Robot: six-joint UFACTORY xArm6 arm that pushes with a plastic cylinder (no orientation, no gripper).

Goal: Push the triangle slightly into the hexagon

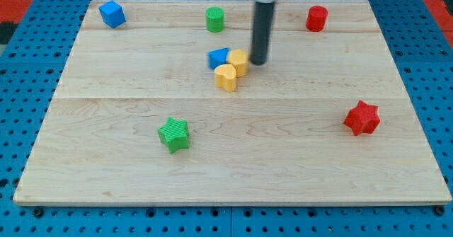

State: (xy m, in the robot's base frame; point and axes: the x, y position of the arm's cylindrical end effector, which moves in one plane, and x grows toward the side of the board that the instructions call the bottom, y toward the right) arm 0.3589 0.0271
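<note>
A blue triangle block (219,57) sits near the middle of the wooden board, touching the left side of a yellow hexagon block (238,62). A yellow heart-shaped block (226,77) lies just below them, touching the hexagon. My tip (258,61) stands just to the right of the yellow hexagon, on the side away from the triangle, very close to it or touching it.
A blue cube (112,14) lies at the top left, a green cylinder (215,19) at the top middle, a red cylinder at the top right. A green star (174,134) lies lower left, a red star (362,118) at the right. The board (106,180) ends on a blue pegboard.
</note>
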